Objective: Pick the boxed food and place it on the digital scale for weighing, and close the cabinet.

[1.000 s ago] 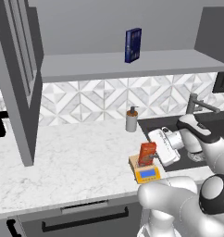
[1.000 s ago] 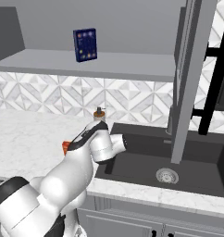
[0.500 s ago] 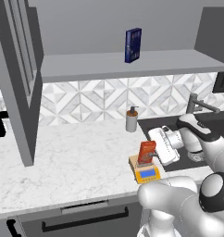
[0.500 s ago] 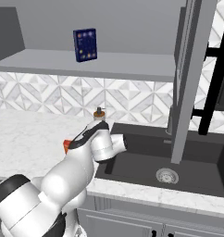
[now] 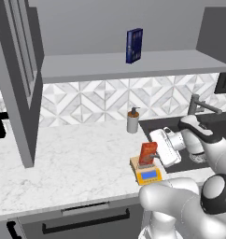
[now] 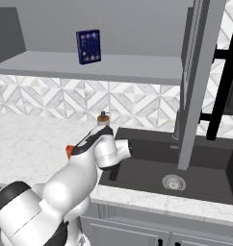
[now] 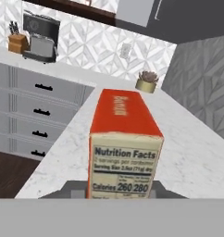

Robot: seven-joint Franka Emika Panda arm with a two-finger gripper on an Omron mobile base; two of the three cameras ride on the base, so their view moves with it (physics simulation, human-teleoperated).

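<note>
From the left base camera, the boxed food (image 5: 148,153) stands upright on the digital scale (image 5: 148,172), near the front edge of the white marble bench (image 5: 73,163). The white hand of the arm reaches in from the right and the gripper (image 5: 154,152) sits right against the carton's side; the jaws are drawn in close and appear clamped on the boxed food. A soap dispenser (image 5: 132,121) stands behind by the tiled wall, beside the dark sink (image 5: 203,158). A dark blue box (image 5: 134,45) stands on the grey shelf (image 5: 129,65) above. The cabinet (image 5: 19,79) door hangs open at the left.

From the right base camera, the arm covers most of the carton, leaving an orange corner at its left. The blue box sits on the shelf, and an open cabinet door with a black handle (image 6: 223,84) hangs over the sink.

From the hand camera, the carton fills the middle, its nutrition panel facing the lens, and a small potted plant (image 7: 146,82) sits far down the bench
</note>
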